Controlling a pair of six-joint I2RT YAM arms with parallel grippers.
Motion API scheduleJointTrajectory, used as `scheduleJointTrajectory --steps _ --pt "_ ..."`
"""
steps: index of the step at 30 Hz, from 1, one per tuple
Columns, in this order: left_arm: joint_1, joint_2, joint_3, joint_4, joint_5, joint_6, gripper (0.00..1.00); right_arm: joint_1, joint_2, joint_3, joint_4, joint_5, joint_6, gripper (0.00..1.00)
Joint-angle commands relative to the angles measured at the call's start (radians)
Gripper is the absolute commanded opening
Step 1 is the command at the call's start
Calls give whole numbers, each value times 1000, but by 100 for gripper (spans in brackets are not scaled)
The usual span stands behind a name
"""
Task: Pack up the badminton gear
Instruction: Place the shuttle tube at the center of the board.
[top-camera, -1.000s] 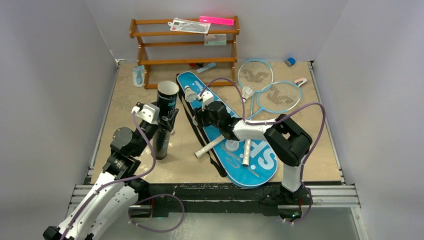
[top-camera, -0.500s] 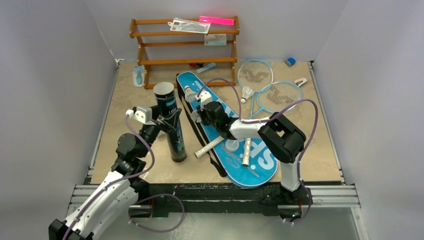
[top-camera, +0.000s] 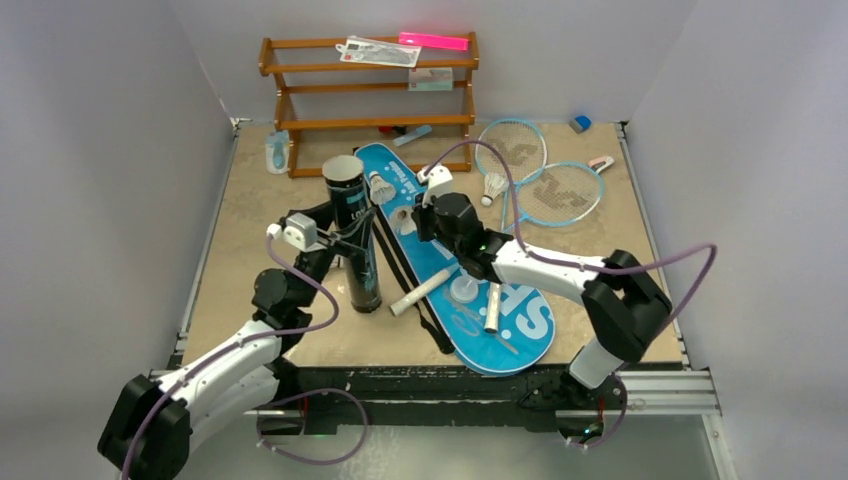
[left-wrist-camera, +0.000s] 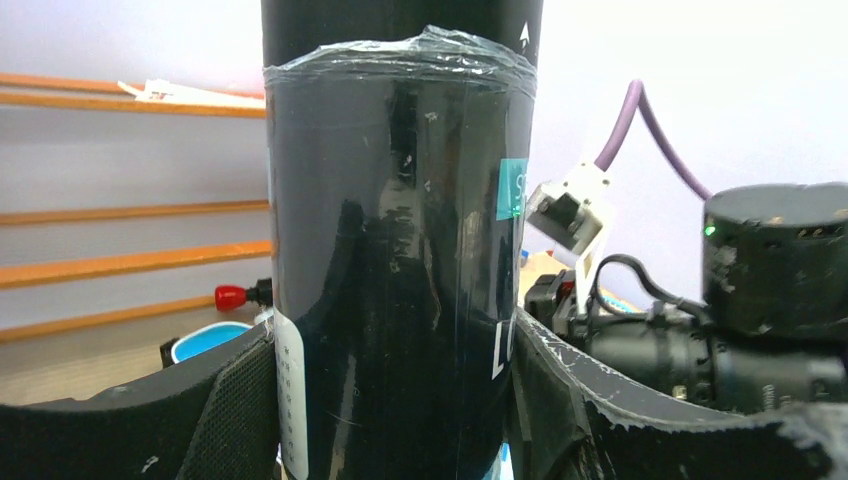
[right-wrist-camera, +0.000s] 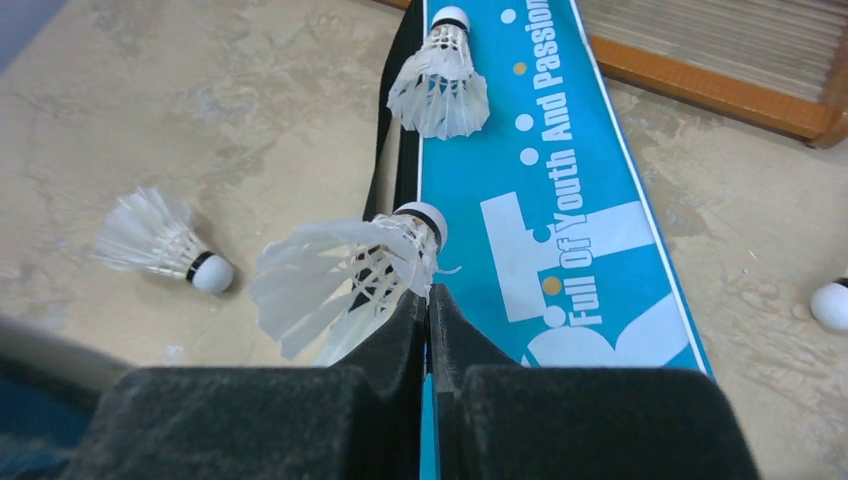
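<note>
My left gripper (left-wrist-camera: 395, 400) is shut on the long black tube (top-camera: 355, 235), its pads on both sides, and holds it upright beside the left edge of the blue bag (top-camera: 505, 325). My right gripper (right-wrist-camera: 428, 297) is shut on a white shuttlecock (right-wrist-camera: 340, 275), pinching its feathers at the fingertips over the bag's left edge. A second shuttlecock (right-wrist-camera: 440, 80) lies on the bag's narrow end and a third (right-wrist-camera: 165, 245) on the table. Two light-blue rackets (top-camera: 510, 148) (top-camera: 558, 193) lie at the back right, with their white handles (top-camera: 420, 292) across the bag.
The brown wooden rack (top-camera: 370, 100) stands at the back with cards and a pink strip on top. A small blue bit (top-camera: 580, 123) and a pink bit (top-camera: 600, 162) lie near the right wall. A light-blue item (top-camera: 277, 152) sits left of the rack.
My left arm carried the upright tube rightward, close to the bag. My right gripper closed on the shuttlecock, and that arm rose.
</note>
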Motion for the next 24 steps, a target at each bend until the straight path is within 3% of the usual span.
scheduleJointTrajectory --steps 1,10,13,16,24 --pt "-22 79 -6 270 -5 131 29 -10 -90 -14 -127 38 73 1" --pt "-22 202 3 431 -9 190 31 -12 -265 -91 -195 30 73 1" --pt "-24 233 -21 479 -14 171 39 -11 -296 -104 -208 26 71 1" --pt "-23 224 -45 488 -22 154 60 -12 -317 -110 -218 24 74 1" --pt "-25 55 -23 239 -54 91 72 -11 -358 -77 -263 -19 57 2"
